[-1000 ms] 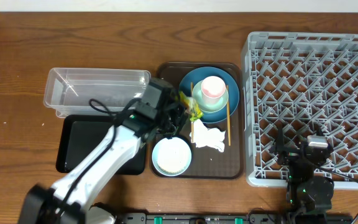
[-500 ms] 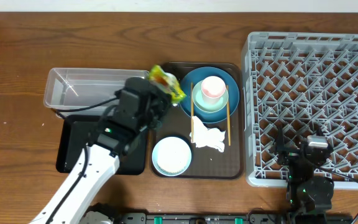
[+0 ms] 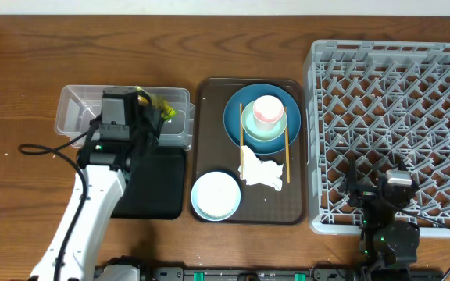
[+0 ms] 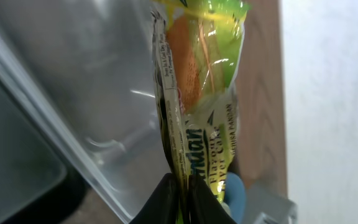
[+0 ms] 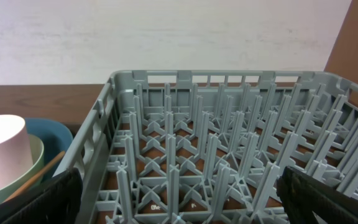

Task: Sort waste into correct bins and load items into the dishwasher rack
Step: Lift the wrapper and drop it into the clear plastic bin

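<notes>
Yellow-green plastic is hanging in the left pincer [image 4: 180, 196]. The one snack wrapper [image 4: 197, 93] is being pinched at its edge between two fingers standing almost together. From overhead it is hovering over the clear tub [image 3: 80, 117], toward the tub's 3 o'clock end. One black tray [image 3: 158, 183] is lying just beside the tub at 6 o'clock, making two bins on the wooden surface [image 3: 22, 62].

One brown serving tray [image 3: 209, 156] is carrying:
- one dark-blue plate [image 3: 231, 117] at 12 o'clock
- one pale-green bowl [image 3: 260, 133] on the plate
- one white-pink cup [image 3: 268, 109] sitting in that bowl
- one light-blue bowl [image 3: 216, 195] at 7 o'clock
- one crumpled napkin [image 3: 262, 173] near the middle
- two chopsticks [image 3: 287, 156], one flanking the napkin on each side

One grey rack [image 3: 397, 101] is filling the 3 o'clock side. The right pincer [image 3: 377, 195] is waiting at the rack's 6 o'clock edge.

Only the left wrist view is showing the wrapper's orange patch and its print. Only the right wrist view is showing that pincer's fingers spread wide at both lower corners, holding nothing. It is also catching the cup, bowl and plate side-on at 8 o'clock.
</notes>
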Motion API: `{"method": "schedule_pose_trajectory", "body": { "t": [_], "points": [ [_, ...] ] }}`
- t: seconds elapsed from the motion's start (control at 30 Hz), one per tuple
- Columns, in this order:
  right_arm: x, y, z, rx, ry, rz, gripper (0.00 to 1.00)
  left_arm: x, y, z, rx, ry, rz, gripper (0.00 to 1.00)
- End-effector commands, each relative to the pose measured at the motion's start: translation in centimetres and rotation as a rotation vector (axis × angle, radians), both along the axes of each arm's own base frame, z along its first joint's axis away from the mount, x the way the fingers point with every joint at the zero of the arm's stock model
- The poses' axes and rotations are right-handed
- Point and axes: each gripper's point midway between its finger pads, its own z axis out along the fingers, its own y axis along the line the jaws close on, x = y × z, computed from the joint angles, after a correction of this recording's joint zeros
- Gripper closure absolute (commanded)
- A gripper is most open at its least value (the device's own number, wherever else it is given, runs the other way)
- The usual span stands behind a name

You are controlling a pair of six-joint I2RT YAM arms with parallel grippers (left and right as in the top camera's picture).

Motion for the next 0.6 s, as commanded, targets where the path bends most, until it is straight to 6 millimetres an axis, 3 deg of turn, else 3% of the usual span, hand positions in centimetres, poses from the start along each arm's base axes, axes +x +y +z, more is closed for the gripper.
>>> {"method": "schedule_pose_trajectory", "body": {
  "t": [0.0,0.27,0.47,0.57],
  "points": [
    [0.0,0.3,-0.2,0.009,0.004,0.011,0.01,0.0,1.4,-1.8,0.03,0.053,0.022,0.89],
    [0.0,0.3,-0.2,0.009,0.004,0.011,0.01,0.4,3.4,-4.7,0.059,0.129,0.081,0.88],
    [0.0,0.3,-0.2,0.009,0.004,0.011,0.01,1.1,3.3,-4.1,0.058,0.093,0.081,0.48],
    [0.0,0.3,-0.2,0.009,0.004,0.011,0.01,1.6,3.2,-3.1,0.066,0.047,0.06,0.44]
  ]
}}
